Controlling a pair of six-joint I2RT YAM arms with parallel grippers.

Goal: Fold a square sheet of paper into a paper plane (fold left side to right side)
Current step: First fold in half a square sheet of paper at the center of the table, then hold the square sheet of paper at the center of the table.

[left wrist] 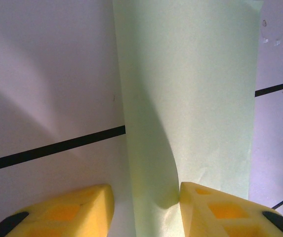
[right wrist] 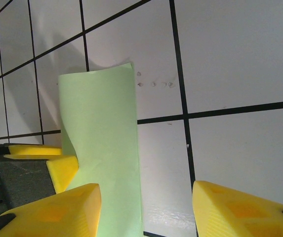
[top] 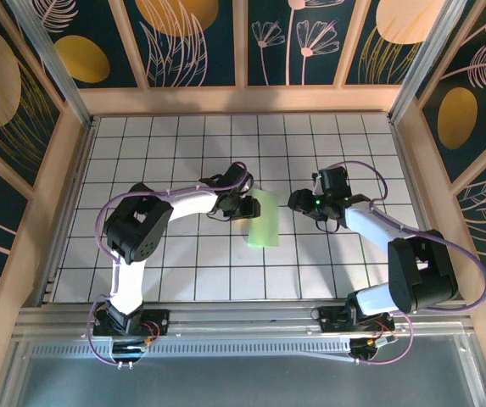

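Observation:
The square sheet of paper (top: 265, 219) lies doubled over as a narrow pale green strip in the middle of the white grid table. Its left side is a loose, rounded bend, not pressed flat. My left gripper (top: 247, 206) is at that bend. In the left wrist view the paper (left wrist: 200, 98) runs between the open jaws of the left gripper (left wrist: 146, 197), and the right fingertip (left wrist: 190, 195) touches the raised curl. My right gripper (top: 298, 202) hovers just right of the strip. In the right wrist view the right gripper (right wrist: 146, 197) is open over the paper's (right wrist: 101, 123) right edge. The paper plane is out of view.
The white grid table (top: 183, 144) is boxed in by a wooden frame (top: 243, 100) at the back and sides. A metal rail (top: 243, 318) with both arm bases runs along the near edge. The left gripper's yellow fingers (right wrist: 62, 168) show beside the paper in the right wrist view.

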